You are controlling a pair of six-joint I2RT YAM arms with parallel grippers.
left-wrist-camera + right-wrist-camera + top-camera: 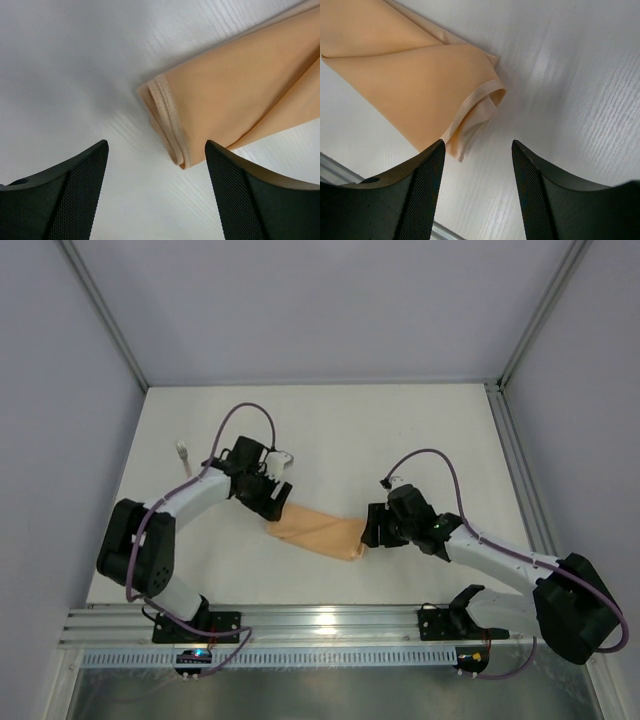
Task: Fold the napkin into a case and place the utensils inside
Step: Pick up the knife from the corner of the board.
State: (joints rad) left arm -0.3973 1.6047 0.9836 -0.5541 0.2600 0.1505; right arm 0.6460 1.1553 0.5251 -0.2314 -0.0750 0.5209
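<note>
1. Black, mesh-faced fingers (75, 190) of the left hand (156, 150) are seen closest in the left wrist view; they are spread wide, and nothing is held between them.
2. One hemmed end of the peach-orange napkin (240, 95) is seen just beyond that gap, lying on the white bench (75, 75).
3. The right hand (478, 145) is likewise spread apart and empty; the napkin's other end, layered and slightly gaping, is seen just ahead of one finger.
4. From above, the napkin is shown folded into a narrow strip, laid slantwise between the two hands near the middle of the bench.
5. A small pale utensil (183, 451) is seen well apart from the cloth, at the bench's left side, beyond the left arm (190, 498).
</note>
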